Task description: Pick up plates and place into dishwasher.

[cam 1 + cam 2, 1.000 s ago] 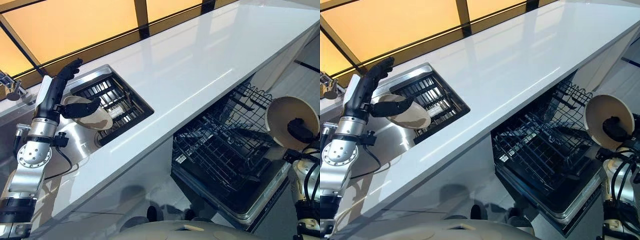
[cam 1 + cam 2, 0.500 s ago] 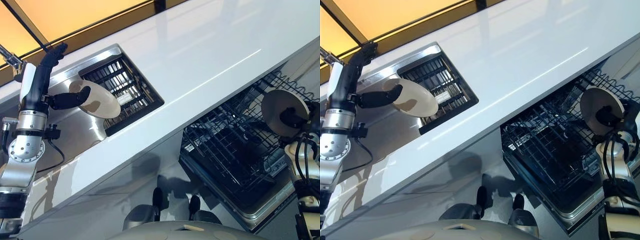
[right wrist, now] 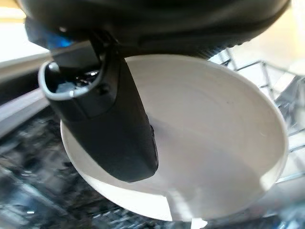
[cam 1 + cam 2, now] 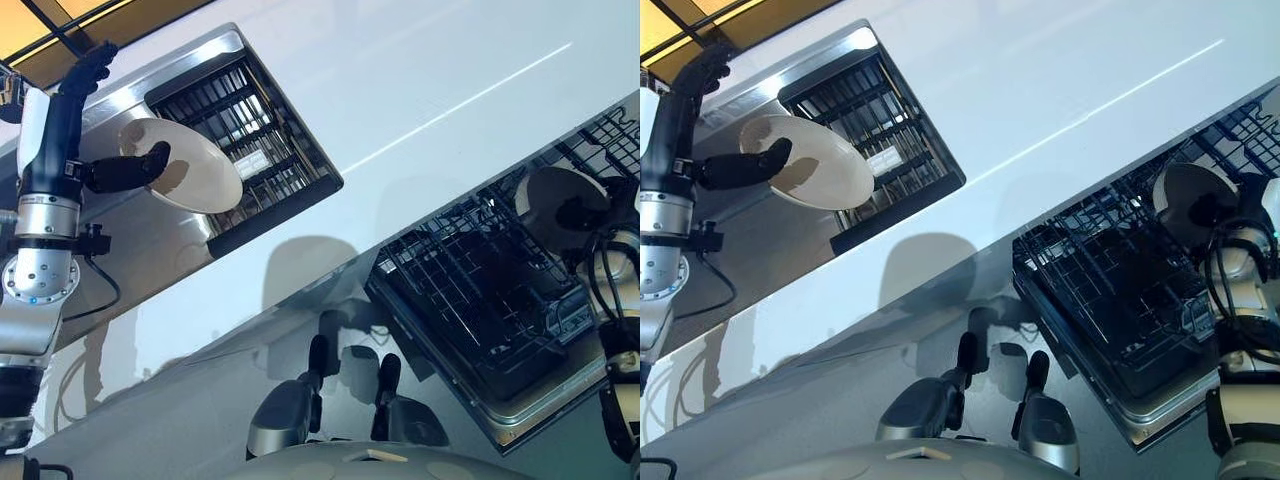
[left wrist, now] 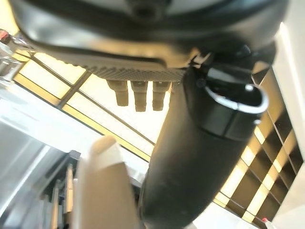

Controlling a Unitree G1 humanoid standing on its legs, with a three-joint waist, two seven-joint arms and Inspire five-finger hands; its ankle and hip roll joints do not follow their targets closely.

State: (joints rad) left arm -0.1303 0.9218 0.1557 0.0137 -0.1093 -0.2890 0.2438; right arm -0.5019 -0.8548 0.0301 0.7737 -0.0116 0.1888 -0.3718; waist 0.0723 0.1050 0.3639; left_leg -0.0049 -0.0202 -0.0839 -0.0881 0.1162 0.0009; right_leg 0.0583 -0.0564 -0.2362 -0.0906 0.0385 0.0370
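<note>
The right hand (image 4: 585, 212) pinches a cream plate (image 4: 548, 203) by its rim, thumb pressed on the plate's inner face, and holds it upright over the far end of the dishwasher's lower rack (image 4: 480, 300), which is pulled out below the white counter (image 4: 400, 90). The left hand (image 4: 120, 172) is open beside a second plate (image 4: 195, 175), thumb across its hollow, and the plate rests tilted in the sink (image 4: 215, 50) by its dark wire drying rack (image 4: 250, 135).

The step in hand appears to be seating the right plate between the rack's tines. It would be done well by keeping the plate on edge, aligning the rim with one slot between two rows of wires, lowering until the rim bears on the rack floor, and only then easing the thumb off. A release made early, or with the plate leaning, would likely let it topple across the wires. The left plate is best left where it rests until the right hand is free.

Several details cannot be read. The fingers behind the right plate are hidden, so only the thumb confirms the grip. Whether the right plate's lower rim already touches the tines cannot be told. The rack's far corner is cut off at the view's edge, and in the right wrist view the wires beneath the plate are too blurred to pick out a slot.
</note>
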